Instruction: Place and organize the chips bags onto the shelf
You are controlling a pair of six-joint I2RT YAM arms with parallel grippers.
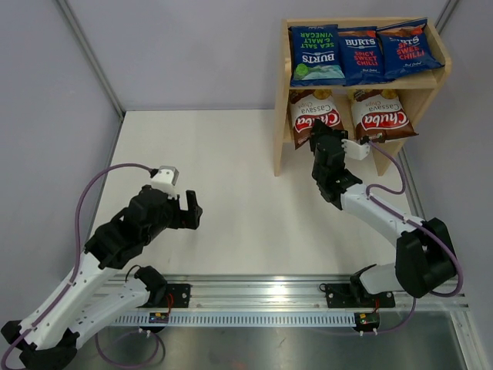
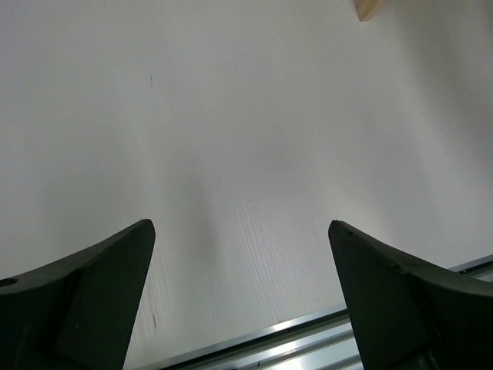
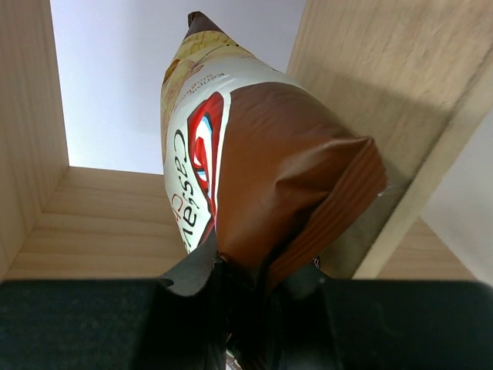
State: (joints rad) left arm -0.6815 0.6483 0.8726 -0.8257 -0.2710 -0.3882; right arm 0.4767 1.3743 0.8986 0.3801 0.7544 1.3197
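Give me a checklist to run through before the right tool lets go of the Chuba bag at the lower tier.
1. Right tool shut on the bottom seam of the left Chuba bag: ok.
2. That bag is inside the lower tier of the shelf, wood on either side in the wrist view: ok.
3. Bag resting on the tier board, so it won't drop: cannot tell.
4. Right Chuba bag already in the lower tier: ok.
5. Three Burts bags side by side on the top tier: ok.
6. Left tool open over bare table, away from the shelf: ok.
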